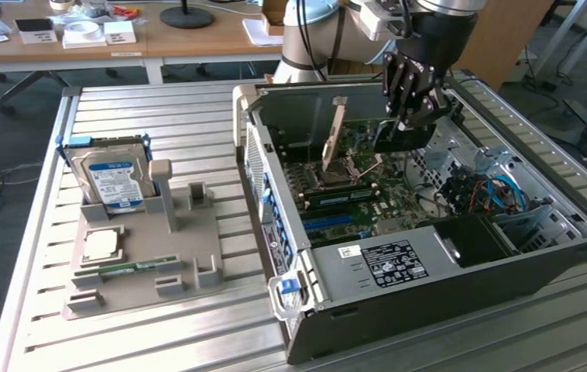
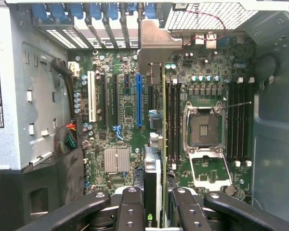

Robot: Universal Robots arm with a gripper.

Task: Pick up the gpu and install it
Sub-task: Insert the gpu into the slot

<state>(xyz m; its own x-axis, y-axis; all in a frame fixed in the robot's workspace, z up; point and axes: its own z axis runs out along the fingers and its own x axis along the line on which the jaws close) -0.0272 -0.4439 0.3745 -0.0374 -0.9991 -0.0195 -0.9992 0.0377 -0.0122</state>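
Wrist view puts the gripper (image 2: 156, 198) nearest, its black fingers (image 2: 132, 204) clenched from both sides on the gpu (image 2: 153, 173), which is seen edge-on as a thin upright card with a green rim and a black face. Past the fingers the card runs toward its silver bracket (image 2: 156, 43), which stands close to the rear wall of the computer case (image 2: 33, 96) and its row of blue slot clips (image 2: 94, 12). Beneath the card lies the green motherboard (image 2: 125, 110); a long blue slot (image 2: 138, 98) is on 1 side of the card and the open CPU socket (image 2: 204, 127) on the other. Whether the card's lower edge touches any slot cannot be told. Exterior view shows, closest to the camera, the case's dark long side (image 1: 428, 271) on a slatted metal table (image 1: 169, 108). On the exterior view's left sits a grey holder (image 1: 185, 240) with a small green RAM stick (image 1: 133, 266) and, further back, a blue-labelled hard drive (image 1: 113, 182). Deeper in, the gripper (image 1: 410, 122) reaches down into the open case, holding the gpu (image 1: 366, 136) upright over the board. Farthest off stands a wooden desk (image 1: 169, 39).
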